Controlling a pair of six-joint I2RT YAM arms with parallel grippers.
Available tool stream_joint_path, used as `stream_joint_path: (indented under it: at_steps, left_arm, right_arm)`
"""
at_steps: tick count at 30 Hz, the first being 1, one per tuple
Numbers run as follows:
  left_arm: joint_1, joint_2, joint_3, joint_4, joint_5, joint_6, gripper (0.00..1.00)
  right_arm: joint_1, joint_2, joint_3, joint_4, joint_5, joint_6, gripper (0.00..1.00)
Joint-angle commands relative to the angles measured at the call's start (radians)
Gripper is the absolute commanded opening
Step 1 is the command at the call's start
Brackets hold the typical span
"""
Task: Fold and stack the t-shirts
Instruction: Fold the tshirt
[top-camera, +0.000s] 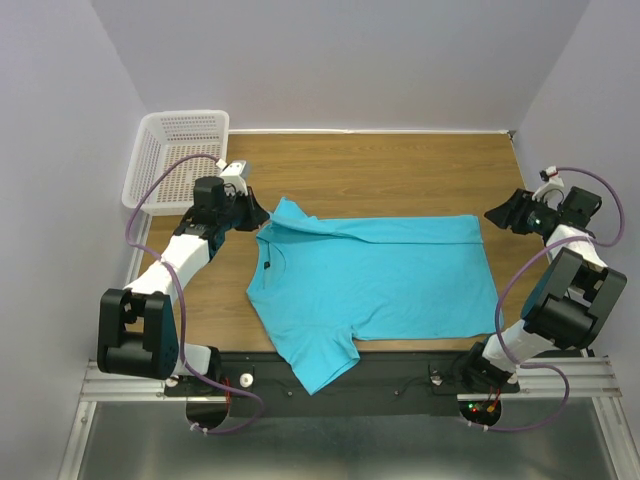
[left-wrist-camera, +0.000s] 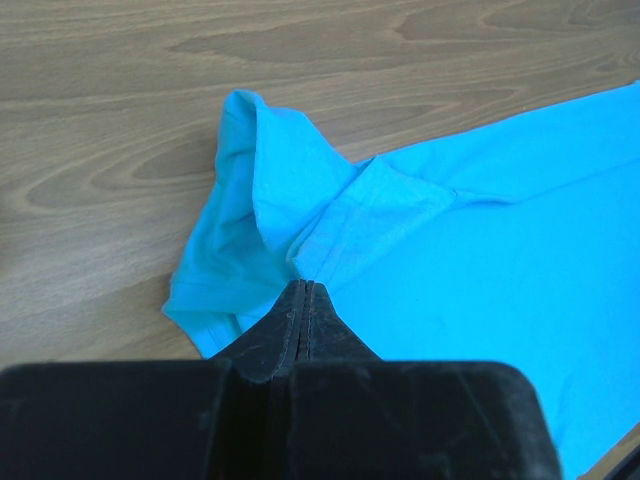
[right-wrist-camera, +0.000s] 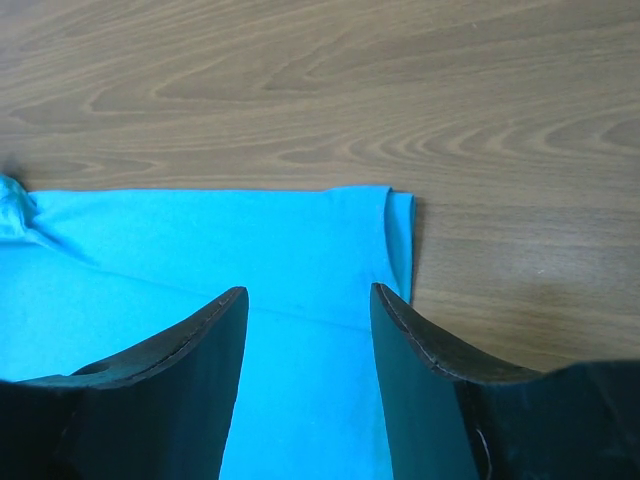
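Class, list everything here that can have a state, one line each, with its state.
t-shirt: spread flat, far edge folded over, one sleeve hanging off the table's near edge.
left claw: shut, tips at the bunched far sleeve.
right claw: open over the shirt's hem corner.
basket: upright in the far-left corner.

You have a brown wood-grain tabletop (top-camera: 380, 160) closed in on three sides by plain pale lilac-white walls (top-camera: 340, 60), evenly lit.
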Motion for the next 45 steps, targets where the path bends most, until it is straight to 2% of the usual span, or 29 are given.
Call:
stream_joint_path:
  at_steps: [1,11,18,20,21,23,24,28,30,33,37,45]
  left_arm:
    - [-0.005,-0.031,-0.012,-0.014,0.011,0.018,0.00]
    - [-0.005,-0.081,-0.049,-0.054,-0.009,-0.001,0.00]
    - [-0.005,-0.046,-0.037,-0.110,-0.017,-0.017,0.00]
    - [-0.005,-0.040,-0.020,-0.164,-0.038,-0.024,0.06]
    - [-0.005,-0.034,-0.012,-0.184,-0.070,-0.032,0.16]
    - [-0.003,-0.041,0.000,-0.227,-0.087,-0.046,0.29]
    - [-0.003,-0.061,0.006,-0.236,-0.127,-0.052,0.43]
    - [-0.002,-0.136,0.023,-0.258,-0.200,-0.077,0.65]
    - [0.000,-0.158,0.035,-0.230,-0.203,-0.080,0.69]
    - [0.001,-0.127,0.075,-0.187,-0.175,-0.086,0.70]
    - [0.000,0.062,0.178,-0.118,-0.062,-0.101,0.70]
    - [0.000,0.371,0.421,-0.136,0.011,-0.103,0.70]
  right_arm:
    - [-0.012,-0.028,-0.006,-0.008,-0.046,0.012,0.58]
    - [-0.012,-0.007,-0.009,-0.020,-0.069,-0.007,0.59]
    - [-0.012,0.001,-0.005,-0.028,-0.072,-0.011,0.59]
    - [-0.012,0.001,-0.003,-0.030,-0.073,-0.011,0.59]
    - [-0.012,0.001,-0.003,-0.030,-0.073,-0.011,0.59]
    - [-0.012,0.001,-0.003,-0.031,-0.073,-0.013,0.59]
    - [-0.012,0.001,-0.002,-0.031,-0.075,-0.013,0.59]
    - [-0.012,-0.002,-0.002,-0.033,-0.078,-0.013,0.59]
    - [-0.012,-0.001,-0.002,-0.033,-0.084,-0.013,0.59]
    - [-0.010,0.002,0.000,-0.033,-0.086,-0.011,0.59]
    - [-0.010,0.008,-0.002,-0.034,-0.087,-0.010,0.59]
    - [-0.010,0.015,-0.005,-0.036,-0.084,-0.011,0.59]
